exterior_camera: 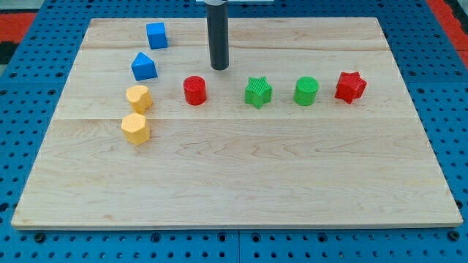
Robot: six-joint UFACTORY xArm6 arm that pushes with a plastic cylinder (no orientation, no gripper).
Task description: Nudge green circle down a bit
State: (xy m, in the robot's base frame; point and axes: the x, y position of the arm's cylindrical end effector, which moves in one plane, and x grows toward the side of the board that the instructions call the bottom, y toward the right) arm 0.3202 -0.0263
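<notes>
Green circle (306,91) and star (257,93), red, blue, yellow blocks; pale wooden board (241,175).

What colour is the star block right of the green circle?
Red star, seen in the camera view.

From where I stand, I can read no text, label, brand, number or sign on anything here. The wooden board (241,183) shows only its grain, and the coloured blocks have plain faces without any letters. The dark rod and the blue perforated surface (29,109) under the board also carry no marking that I can read.
</notes>
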